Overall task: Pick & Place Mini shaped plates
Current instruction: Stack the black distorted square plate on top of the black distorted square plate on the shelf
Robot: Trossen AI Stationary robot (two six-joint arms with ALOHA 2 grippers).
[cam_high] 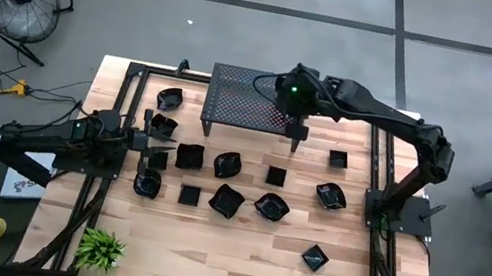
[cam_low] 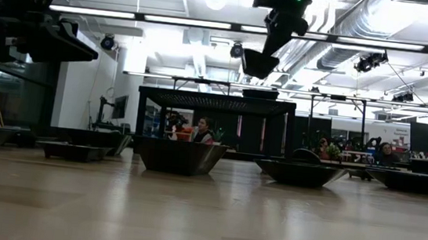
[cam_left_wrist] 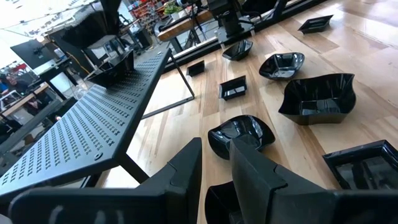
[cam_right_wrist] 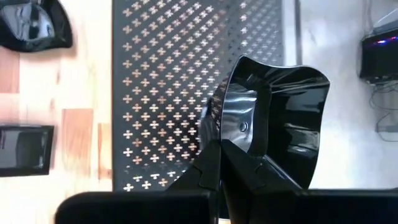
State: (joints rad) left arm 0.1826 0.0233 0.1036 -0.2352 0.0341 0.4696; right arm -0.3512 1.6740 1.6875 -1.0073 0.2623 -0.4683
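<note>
The right gripper (cam_right_wrist: pixel 221 163) is closed on the raised rim of a glossy black plate (cam_right_wrist: pixel 280 118), which it holds above the perforated stand (cam_right_wrist: pixel 161 81). The plate appears light, rigid and slippery, so a firm pinch across the thin rim suits it best. The left gripper (cam_left_wrist: pixel 214 165), fingers nearly together and empty, waits over the plates on the table (cam_high: pixel 247 250).

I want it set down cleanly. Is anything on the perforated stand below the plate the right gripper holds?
Yes, another black plate. The right gripper holds a glossy black plate above the perforated stand, whose top has a plate on it in the low and left wrist views. The rest of the plates lie on the table beside it.
</note>
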